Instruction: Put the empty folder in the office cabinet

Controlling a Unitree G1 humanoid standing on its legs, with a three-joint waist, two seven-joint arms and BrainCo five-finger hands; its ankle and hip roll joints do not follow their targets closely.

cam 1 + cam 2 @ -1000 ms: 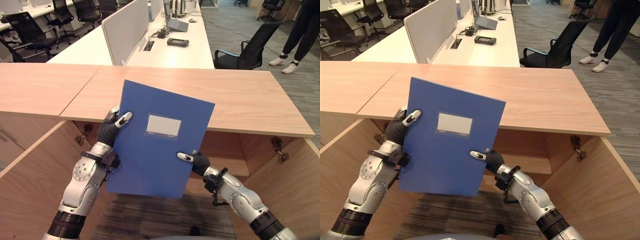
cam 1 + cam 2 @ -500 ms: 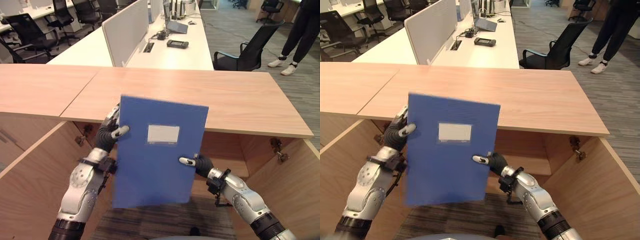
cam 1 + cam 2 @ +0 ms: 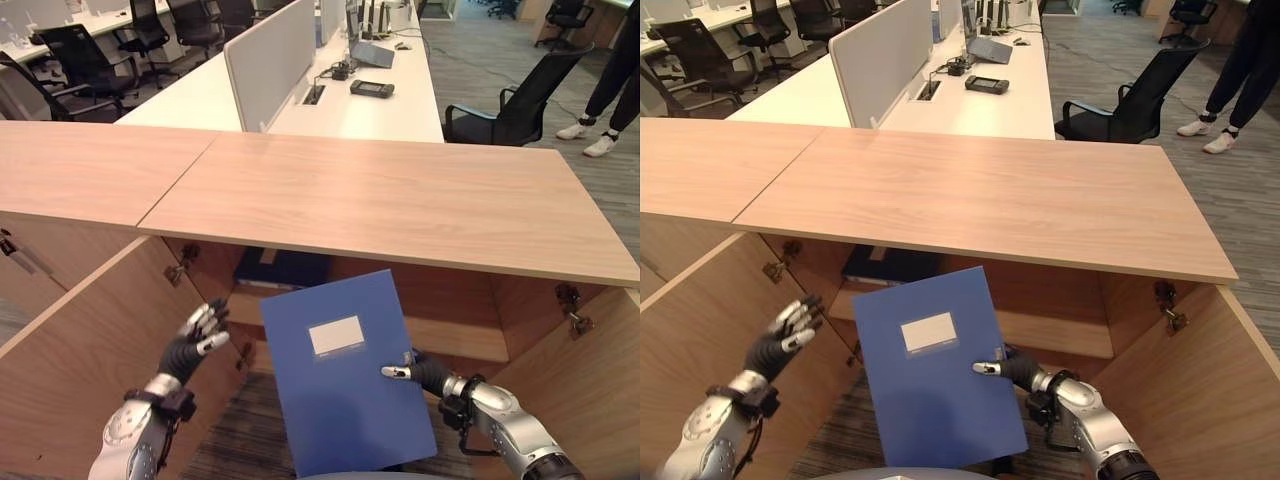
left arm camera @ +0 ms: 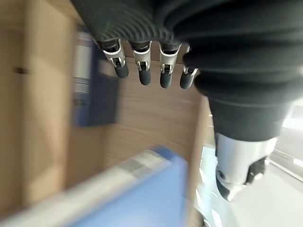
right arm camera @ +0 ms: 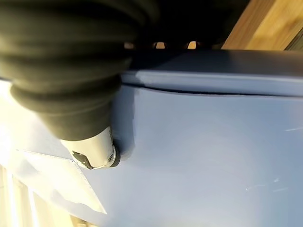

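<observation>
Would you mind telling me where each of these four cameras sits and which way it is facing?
Left eye view: on the head, looking down at the blue folder before the open cabinet; both arms show.
Right eye view: beside it, same scene slightly shifted; left hand open.
Left wrist view: along the left hand's straight fingers towards the cabinet's inside.
Right wrist view: against the folder, right hand pinching it.
All four views share the folder.
</observation>
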